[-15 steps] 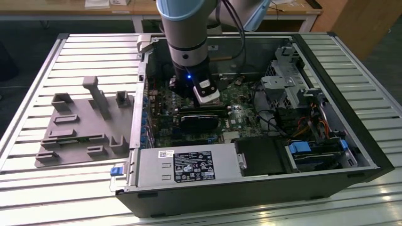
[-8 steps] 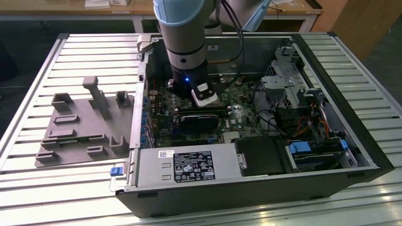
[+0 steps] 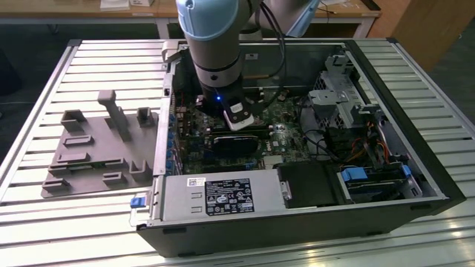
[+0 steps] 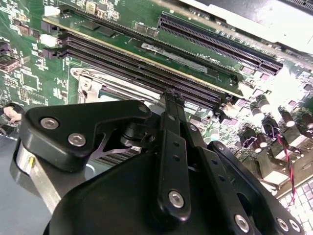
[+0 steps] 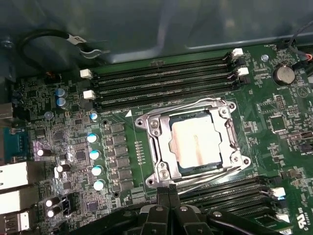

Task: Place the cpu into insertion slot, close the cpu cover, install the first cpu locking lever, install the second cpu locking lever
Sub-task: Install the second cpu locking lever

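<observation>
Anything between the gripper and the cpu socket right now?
Nothing visible. In the first wrist view the cpu sits in the insertion slot with the cpu cover closed around it, and the gripper is at the socket's edge over bare board.

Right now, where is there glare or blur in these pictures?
First wrist view: soft sheen on the cpu top, cpu cover edges bright. Second wrist view: the tool looms dark and close, with the board's far corner washed out. Exterior view: bright stripes on the table slats.
</observation>
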Controlling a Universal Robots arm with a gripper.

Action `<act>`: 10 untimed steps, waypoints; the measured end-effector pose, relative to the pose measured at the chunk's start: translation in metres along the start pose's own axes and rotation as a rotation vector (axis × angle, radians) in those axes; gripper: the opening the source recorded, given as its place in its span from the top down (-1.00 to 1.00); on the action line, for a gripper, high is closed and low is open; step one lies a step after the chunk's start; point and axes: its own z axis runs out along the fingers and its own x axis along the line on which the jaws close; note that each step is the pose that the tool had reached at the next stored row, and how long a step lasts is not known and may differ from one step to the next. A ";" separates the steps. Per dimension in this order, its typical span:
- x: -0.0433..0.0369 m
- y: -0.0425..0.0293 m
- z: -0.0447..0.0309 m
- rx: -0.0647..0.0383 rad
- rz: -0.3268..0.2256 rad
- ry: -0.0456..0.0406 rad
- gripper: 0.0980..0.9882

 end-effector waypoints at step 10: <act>0.0026 -0.0071 0.0040 -0.030 0.004 0.0061 0.98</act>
